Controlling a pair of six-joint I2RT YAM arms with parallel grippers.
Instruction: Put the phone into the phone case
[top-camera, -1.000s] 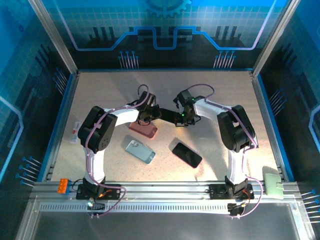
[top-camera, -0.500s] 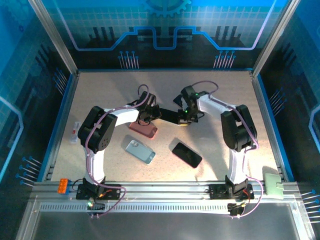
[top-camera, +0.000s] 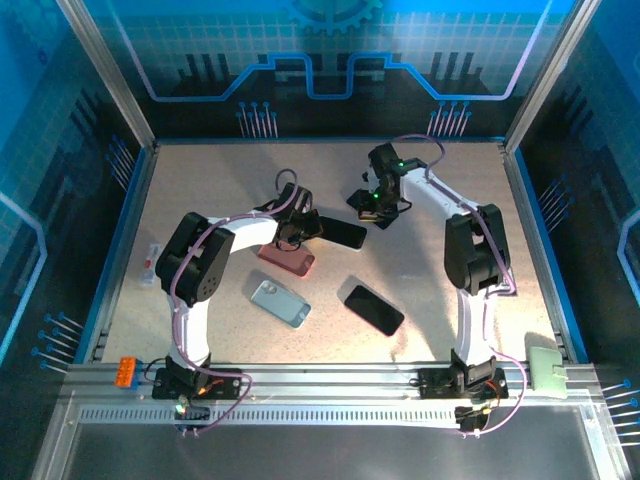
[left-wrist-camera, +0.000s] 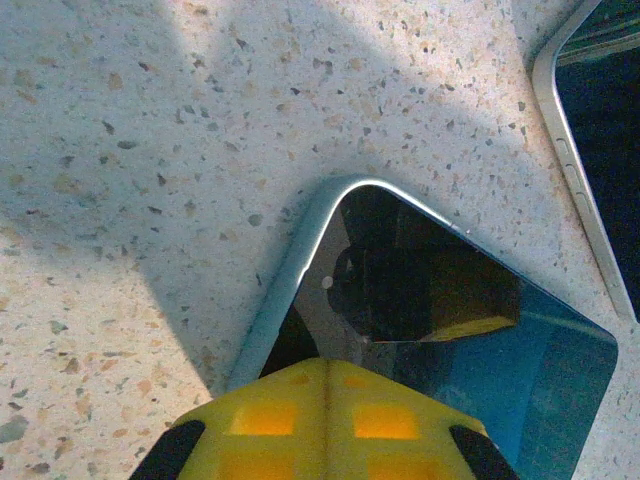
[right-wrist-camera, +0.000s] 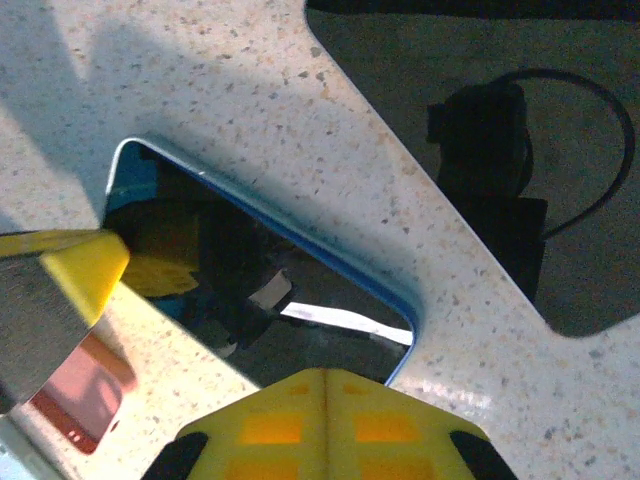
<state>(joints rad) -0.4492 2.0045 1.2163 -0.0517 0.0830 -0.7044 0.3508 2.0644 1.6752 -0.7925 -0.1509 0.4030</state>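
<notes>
A black phone (top-camera: 343, 234) with a blue rim lies flat mid-table. In the left wrist view the phone (left-wrist-camera: 450, 300) is just beyond my left gripper (left-wrist-camera: 325, 365), whose yellow fingers are shut and rest over its near corner. Seen from above, the left gripper (top-camera: 303, 228) is at the phone's left end. My right gripper (top-camera: 372, 207) is shut and sits just past the phone's far right end; in the right wrist view its tip (right-wrist-camera: 325, 375) hovers over the phone's (right-wrist-camera: 300, 290) edge. A pink case (top-camera: 287, 259) lies beside the phone, towards the front left.
A light blue case (top-camera: 279, 302) lies nearer the front, and a second black phone (top-camera: 374, 309) lies to its right. That phone's silver edge (left-wrist-camera: 610, 150) shows in the left wrist view. The pink case (right-wrist-camera: 80, 400) shows at the lower left of the right wrist view.
My right gripper has drawn back from the phone's right end towards the far right. The phone's right half now lies uncovered. The left arm has barely moved.
</notes>
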